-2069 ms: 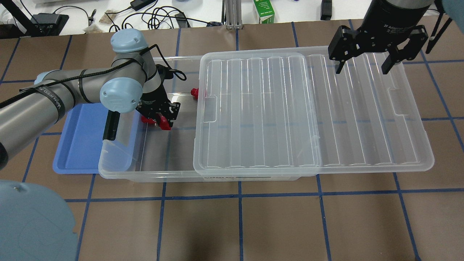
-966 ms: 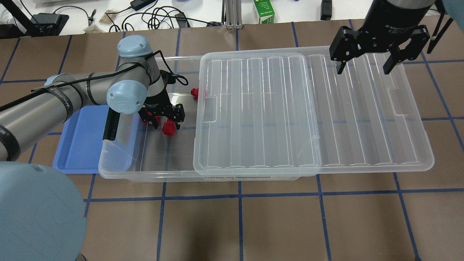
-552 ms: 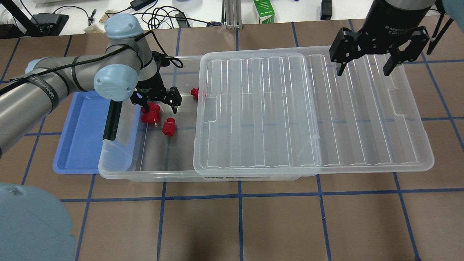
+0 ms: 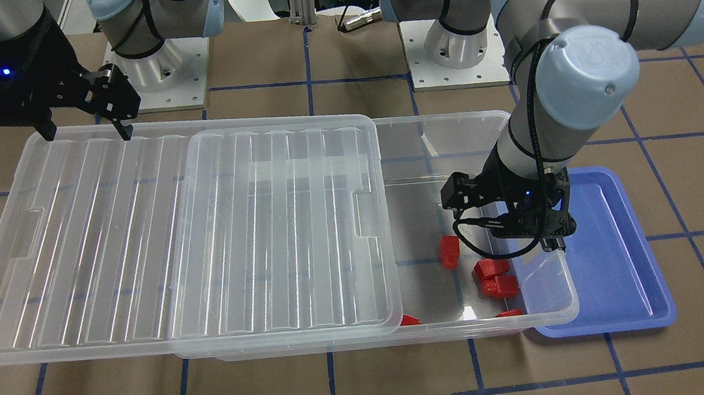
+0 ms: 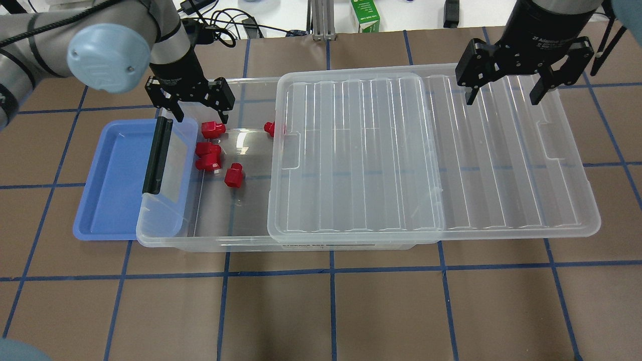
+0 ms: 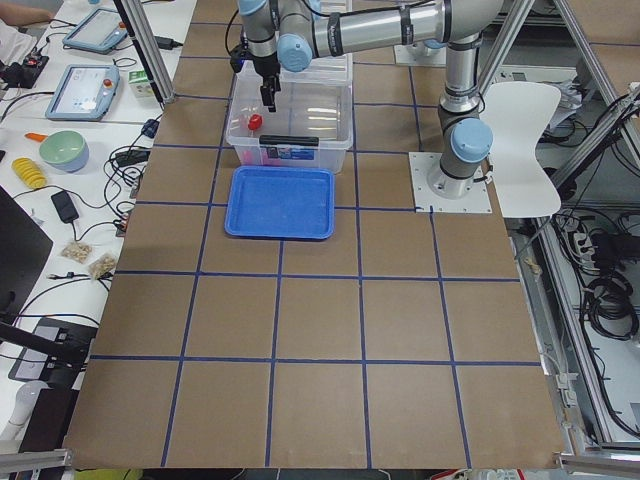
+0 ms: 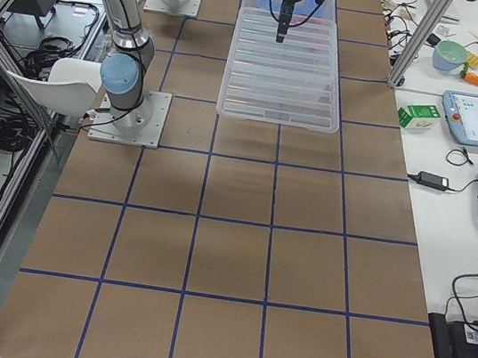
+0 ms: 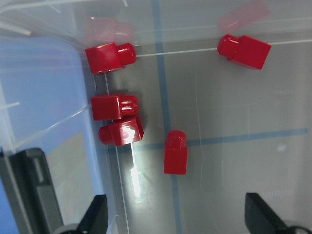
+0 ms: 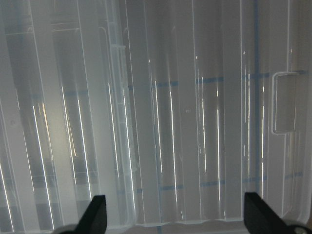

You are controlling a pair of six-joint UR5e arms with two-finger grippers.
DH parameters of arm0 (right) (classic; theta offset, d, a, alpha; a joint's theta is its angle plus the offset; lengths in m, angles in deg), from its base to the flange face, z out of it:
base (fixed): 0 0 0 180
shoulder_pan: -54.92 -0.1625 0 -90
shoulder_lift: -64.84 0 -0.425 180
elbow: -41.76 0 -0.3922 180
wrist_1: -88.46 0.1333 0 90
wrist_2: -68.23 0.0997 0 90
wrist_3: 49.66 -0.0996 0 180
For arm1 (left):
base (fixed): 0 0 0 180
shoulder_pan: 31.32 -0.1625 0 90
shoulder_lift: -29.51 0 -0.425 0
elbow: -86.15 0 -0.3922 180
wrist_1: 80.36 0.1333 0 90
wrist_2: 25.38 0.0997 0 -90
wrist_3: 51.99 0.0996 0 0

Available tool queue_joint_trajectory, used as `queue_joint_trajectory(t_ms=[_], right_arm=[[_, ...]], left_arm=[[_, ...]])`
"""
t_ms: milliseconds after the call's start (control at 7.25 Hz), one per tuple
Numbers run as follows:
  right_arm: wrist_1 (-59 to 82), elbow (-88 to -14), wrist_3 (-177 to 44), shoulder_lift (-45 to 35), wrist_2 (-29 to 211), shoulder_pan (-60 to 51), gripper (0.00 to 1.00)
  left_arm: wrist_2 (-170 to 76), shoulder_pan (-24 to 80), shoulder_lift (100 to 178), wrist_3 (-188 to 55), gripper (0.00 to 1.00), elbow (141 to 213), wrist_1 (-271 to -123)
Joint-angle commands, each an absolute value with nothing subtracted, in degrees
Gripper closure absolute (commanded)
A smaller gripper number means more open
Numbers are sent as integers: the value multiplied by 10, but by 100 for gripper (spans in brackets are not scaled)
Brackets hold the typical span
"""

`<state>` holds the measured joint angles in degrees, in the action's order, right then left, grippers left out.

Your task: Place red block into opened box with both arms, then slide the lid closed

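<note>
Several red blocks lie on the floor of the clear box point(image 5: 210, 240), in its uncovered left end: one point(image 5: 233, 176) alone, a touching pair point(image 5: 208, 155), one point(image 5: 212, 129) further back, one point(image 5: 271, 128) by the lid's edge. My left gripper point(image 5: 193, 108) hangs open and empty above the box's far left corner; in the left wrist view the blocks point(image 8: 175, 152) show below its fingertips point(image 8: 95, 214). The ribbed lid point(image 5: 501, 190) is slid right and covers the rest of the box. Over its far right part my right gripper point(image 5: 504, 95) hovers open.
A blue tray point(image 5: 115, 180) lies against the box's left end, under its black latch bar point(image 5: 158, 155). A green carton point(image 5: 365, 15) and cables sit on the white bench behind the table. The lid overhangs the box far to the right.
My left gripper let go of a red block inside the box, opened, then rose and drew back toward the box's far left corner. The right gripper stayed put.
</note>
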<state>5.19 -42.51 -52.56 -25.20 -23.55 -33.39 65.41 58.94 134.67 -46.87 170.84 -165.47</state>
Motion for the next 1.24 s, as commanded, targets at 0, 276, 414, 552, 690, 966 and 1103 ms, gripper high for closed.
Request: queue_joint_trajectory(t_ms=[0,276,414,552,690,966,1103], right_arm=[[52,-426,-520,-252,-253,-329,0],[48,-424,-382,-253,-256,-269,0],[50,-421,-321,-255,-256,-216,0],[47,-426,-264,-254,-256,-167,0],[42,-428,-201,-253,-253,-115,0],[-8,-477,-146,-242,-248,-41,1],[-76,-529,-144,-239,-248,-35,1]], left_arm=[[666,589,1295,-468,0,1696,-1711],[667,591,1247,-468,0,1703,-1741],[666,591,1224,-468,0,1705,-1765],[662,592,1212,-476,0,1709,-1774],[664,593,1205,-476,0,1711,-1774],[662,593,1206,-467,0,1720,-1771],[663,590,1206,-465,0,1722,-1769]])
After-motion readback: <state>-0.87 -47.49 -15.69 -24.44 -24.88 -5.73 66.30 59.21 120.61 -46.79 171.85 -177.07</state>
